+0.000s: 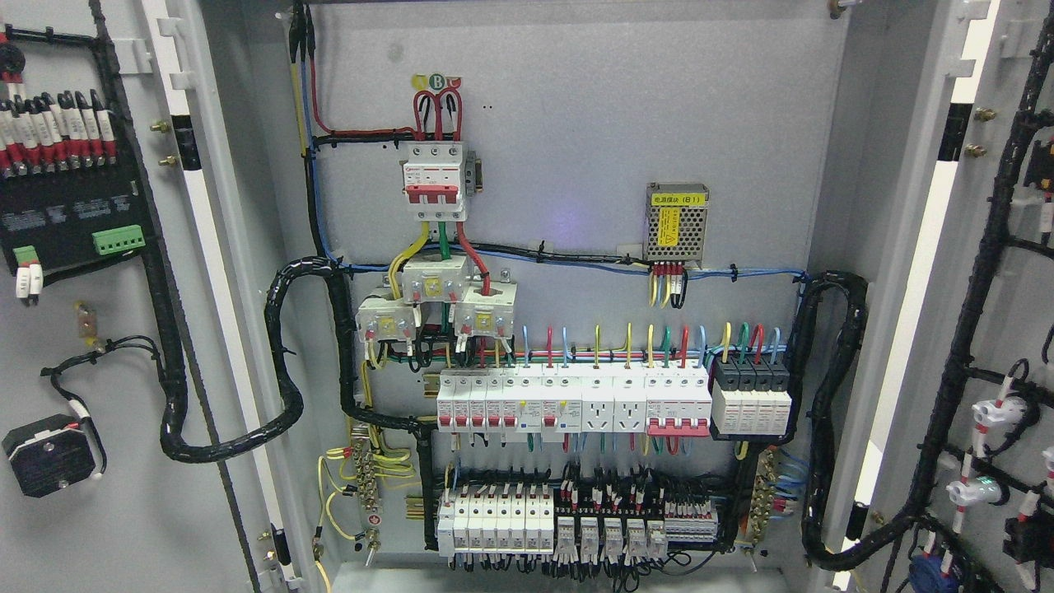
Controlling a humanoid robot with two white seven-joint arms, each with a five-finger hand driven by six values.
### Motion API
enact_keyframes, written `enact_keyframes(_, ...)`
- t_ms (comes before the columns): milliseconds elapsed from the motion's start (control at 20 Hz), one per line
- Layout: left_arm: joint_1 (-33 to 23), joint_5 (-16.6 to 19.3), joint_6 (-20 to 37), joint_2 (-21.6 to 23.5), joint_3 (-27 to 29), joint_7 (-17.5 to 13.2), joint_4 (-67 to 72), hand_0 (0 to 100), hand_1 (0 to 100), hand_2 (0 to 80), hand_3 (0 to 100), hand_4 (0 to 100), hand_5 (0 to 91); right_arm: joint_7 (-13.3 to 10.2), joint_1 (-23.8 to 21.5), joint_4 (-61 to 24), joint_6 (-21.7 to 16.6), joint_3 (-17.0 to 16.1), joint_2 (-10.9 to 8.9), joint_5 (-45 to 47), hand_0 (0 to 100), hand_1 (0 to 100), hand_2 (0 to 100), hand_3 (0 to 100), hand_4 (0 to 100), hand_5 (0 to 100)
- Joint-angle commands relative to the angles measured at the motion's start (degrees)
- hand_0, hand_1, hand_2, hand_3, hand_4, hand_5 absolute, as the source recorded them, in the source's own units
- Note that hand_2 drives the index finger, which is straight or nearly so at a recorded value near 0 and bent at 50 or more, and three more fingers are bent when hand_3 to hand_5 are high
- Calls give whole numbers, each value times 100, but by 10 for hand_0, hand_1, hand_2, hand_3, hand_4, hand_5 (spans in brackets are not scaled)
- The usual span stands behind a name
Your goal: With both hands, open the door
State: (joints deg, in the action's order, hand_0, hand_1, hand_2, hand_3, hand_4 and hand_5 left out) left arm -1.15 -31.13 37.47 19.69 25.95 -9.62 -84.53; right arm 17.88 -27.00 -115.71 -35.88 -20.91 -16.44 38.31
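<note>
The grey metal cabinet [576, 123] fills the view with both doors swung wide: the left door [99, 346] at 9 o'clock, the right door [988, 329] at 3 o'clock, each carrying black wire looms on its inner face. On the flat back panel, a row of white breakers [576, 399] sits just below centre. Toward 11 o'clock a red-and-white main breaker [435, 181] stands under a green round "B" sticker [437, 81]. Toward 1 o'clock a perforated metal power supply [677, 222] bears a yellow label ending "(B1)". Neither robot hand shows, so their fingers cannot be judged.
</note>
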Motion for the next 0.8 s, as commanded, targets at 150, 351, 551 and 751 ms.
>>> enact_keyframes(150,194,-25,-12,377,-3,4,780,0,0,0,0,0,0,-4,-24,250,3,-273,1,63,383,0,0,0,0,0)
enact_keyframes(351,299,-25,-12,377,-3,4,955,0,0,0,0,0,0,-4,-24,303,-6,-308,-17,116,383,0,0,0,0,0)
enact_keyframes(551,440,-25,-12,395,6,4,1202,0,0,0,0,0,0,-4,-24,303,3,-343,-17,125,383,0,0,0,0,0)
enact_keyframes(751,641,-7,-12,395,-11,-13,1509,0,0,0,0,0,0,-4,-24,303,3,-361,-17,159,383,0,0,0,0,0)
